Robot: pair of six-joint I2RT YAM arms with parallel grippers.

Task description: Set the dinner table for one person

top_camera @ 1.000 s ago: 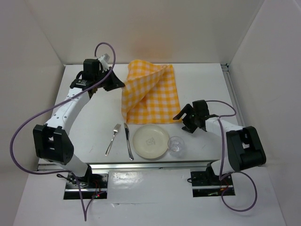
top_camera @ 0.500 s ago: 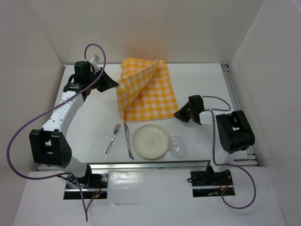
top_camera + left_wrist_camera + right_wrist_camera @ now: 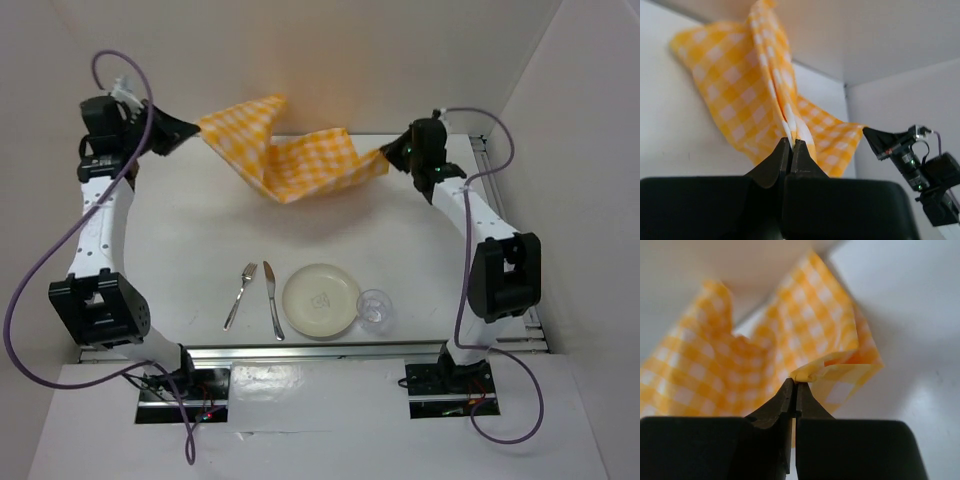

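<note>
From above, the left fingers [image 3: 195, 136] and the right fingers [image 3: 386, 156] each pinch one end of the yellow-and-white checked cloth [image 3: 290, 165]. The cloth hangs slack and twisted in the air, well beyond the plate [image 3: 320, 300] toward the back wall. The white worktop [image 3: 190, 230] stretches out all round the plate, and nothing lies on it between plate and cloth. A knife [image 3: 272, 300] lies just left of the plate, with a fork [image 3: 240, 295] left of that. A clear glass [image 3: 374, 308] stands against the plate's right rim.

In the left wrist view, the left fingers [image 3: 791, 142] are pressed fully together on a bunched fold of cloth. The fabric fans away toward the other arm's black tip.

In the right wrist view, the right fingers [image 3: 794, 383] are likewise closed tight on a folded corner, with the worktop showing pale beneath the drape.

The step in hand looks like spreading the cloth. The next move probably calls for drawing the two ends apart until the sag and twist come out. After that, both ends would be lowered evenly so the cloth lands flat beyond the plate without dragging the cutlery or glass.
</note>
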